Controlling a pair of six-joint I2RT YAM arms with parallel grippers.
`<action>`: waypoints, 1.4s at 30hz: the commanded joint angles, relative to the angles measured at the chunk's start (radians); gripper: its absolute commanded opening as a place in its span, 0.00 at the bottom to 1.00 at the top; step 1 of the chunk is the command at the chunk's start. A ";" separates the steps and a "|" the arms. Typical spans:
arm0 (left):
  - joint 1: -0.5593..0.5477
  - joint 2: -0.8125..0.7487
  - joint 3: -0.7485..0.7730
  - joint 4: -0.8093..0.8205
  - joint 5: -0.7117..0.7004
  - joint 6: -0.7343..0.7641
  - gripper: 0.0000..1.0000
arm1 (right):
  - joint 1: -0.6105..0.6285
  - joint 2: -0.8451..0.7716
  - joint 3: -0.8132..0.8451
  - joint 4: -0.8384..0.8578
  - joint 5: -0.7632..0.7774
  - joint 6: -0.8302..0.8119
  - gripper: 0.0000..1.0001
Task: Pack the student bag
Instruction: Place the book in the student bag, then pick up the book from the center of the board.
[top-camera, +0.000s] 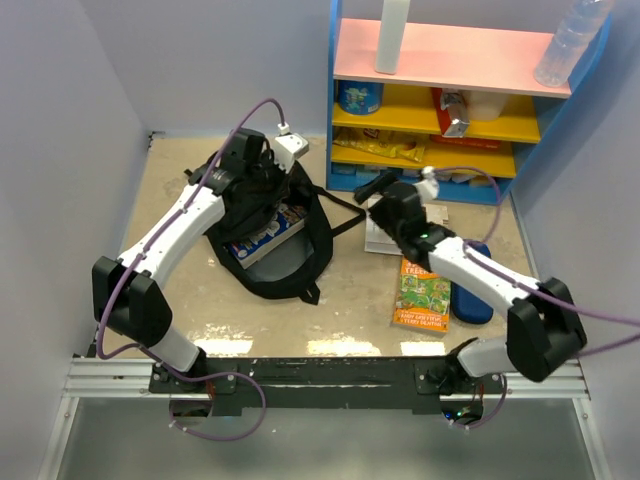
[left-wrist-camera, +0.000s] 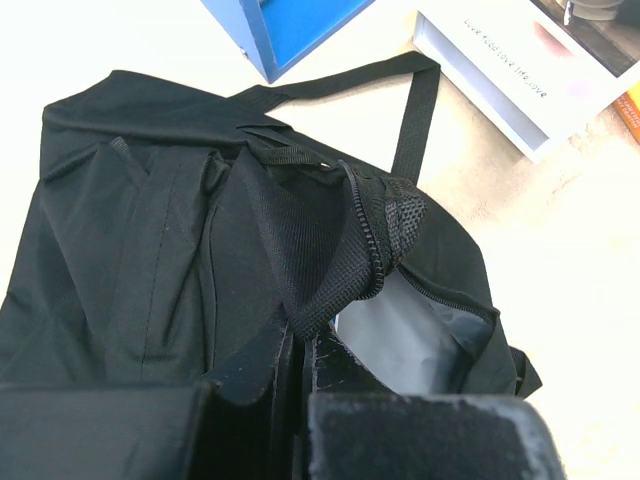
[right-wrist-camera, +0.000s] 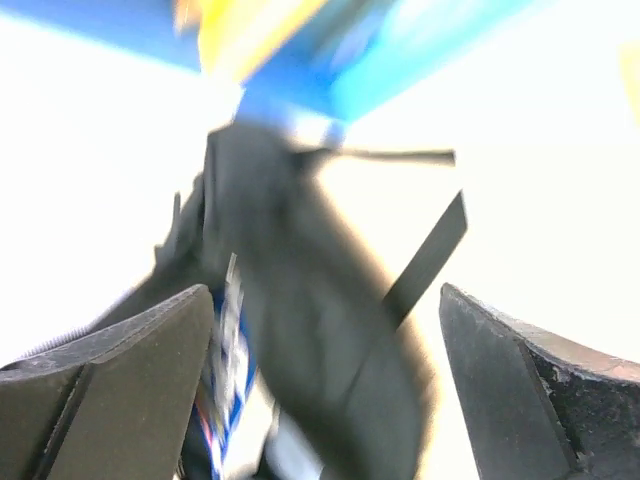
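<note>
Student bag (top-camera: 300, 262) lies on the worktop (top-camera: 340, 312), left of centre, in front of the blue shelf (top-camera: 440, 60), mouth facing the arms. Left tool (left-wrist-camera: 300, 368) is pinched tight on the bag's zipper rim (left-wrist-camera: 365, 225), with a fold of black fabric between its fingers, holding the mouth up. Right tool (right-wrist-camera: 325, 390) has its jaws spread wide and carries nothing. It hangs over the white book (top-camera: 378, 238), just right of the bag.

Step in hand, I'd say: hold the mouth open and fetch the next item. To do it well, lift the rim up and away from the worktop so the opening stays tall. Don't drag the whole bag (it's soft and will slide and fold). The right tool should take a book by a free edge and feed it in flat alongside the blue book (top-camera: 262, 238) already inside. The loose strap (left-wrist-camera: 420, 110) lies near the white book and could snag.

A green book (top-camera: 421, 293) and a dark-blue pencil case (top-camera: 470, 292) wait on the right, partly under the right arm.

Hard to read: the right wrist view is motion-blurred, so only dark fabric, a strap and a blue-white smear come through. How deep the bag is can't be told. The left wrist view shows only a bit of grey lining (left-wrist-camera: 410, 335). The left arm covers the bag's far end from above.
</note>
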 joint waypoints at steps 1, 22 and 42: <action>0.016 -0.049 0.006 0.076 0.039 0.002 0.00 | -0.133 -0.112 -0.077 -0.150 -0.089 0.037 0.99; 0.019 -0.055 -0.021 0.075 0.068 0.019 0.00 | -0.136 -0.300 -0.249 -0.283 -0.106 0.149 0.93; 0.019 -0.061 -0.010 0.042 0.074 0.048 0.00 | -0.044 -0.018 -0.358 0.141 0.063 0.565 0.99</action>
